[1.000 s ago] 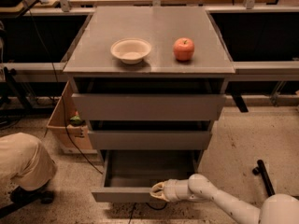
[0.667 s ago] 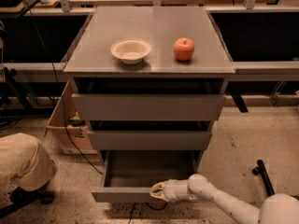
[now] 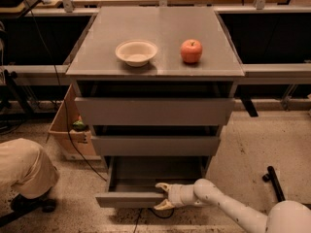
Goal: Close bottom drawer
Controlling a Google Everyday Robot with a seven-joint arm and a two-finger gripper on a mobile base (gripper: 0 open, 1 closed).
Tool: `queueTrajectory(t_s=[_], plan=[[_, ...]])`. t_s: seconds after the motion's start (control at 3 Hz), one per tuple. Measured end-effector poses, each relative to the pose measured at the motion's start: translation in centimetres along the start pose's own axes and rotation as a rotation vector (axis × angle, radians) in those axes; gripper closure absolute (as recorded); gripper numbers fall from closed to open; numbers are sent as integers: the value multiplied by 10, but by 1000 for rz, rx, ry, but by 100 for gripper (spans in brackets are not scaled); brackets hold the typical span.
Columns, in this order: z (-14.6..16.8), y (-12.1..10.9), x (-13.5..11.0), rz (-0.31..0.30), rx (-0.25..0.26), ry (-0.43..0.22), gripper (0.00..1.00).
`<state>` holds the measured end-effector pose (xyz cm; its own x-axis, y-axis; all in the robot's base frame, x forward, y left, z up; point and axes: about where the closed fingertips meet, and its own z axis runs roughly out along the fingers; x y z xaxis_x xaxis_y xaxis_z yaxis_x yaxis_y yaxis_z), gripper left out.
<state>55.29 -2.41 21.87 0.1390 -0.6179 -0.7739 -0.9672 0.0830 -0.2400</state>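
Note:
The bottom drawer (image 3: pixel 127 198) is the lowest of three grey drawers in the cabinet and stands pulled out, its shallow grey inside showing. Its low front panel runs along the floor edge of the view. My gripper (image 3: pixel 162 196) is near the middle of that front panel, with one fingertip above the panel's top edge and one below it. The white arm reaches in from the lower right. The middle drawer (image 3: pixel 155 144) and the top drawer (image 3: pixel 154 110) sit further in.
A cream bowl (image 3: pixel 136 52) and a red apple (image 3: pixel 191 51) rest on the cabinet top (image 3: pixel 155 28). A cardboard box (image 3: pixel 70 130) stands left of the cabinet. A person's knee (image 3: pixel 24 171) is at lower left. A black caster (image 3: pixel 272 176) is at right.

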Motion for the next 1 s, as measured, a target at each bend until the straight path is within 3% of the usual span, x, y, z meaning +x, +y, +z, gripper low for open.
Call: queueTrajectory(t_s=[0.33,0.67,1.0], plan=[[5,-20,-12,-113,21,-5,0],[3,-33,-25,-193,37,1,16],[-9,-33,-34,-222,51,11,39]])
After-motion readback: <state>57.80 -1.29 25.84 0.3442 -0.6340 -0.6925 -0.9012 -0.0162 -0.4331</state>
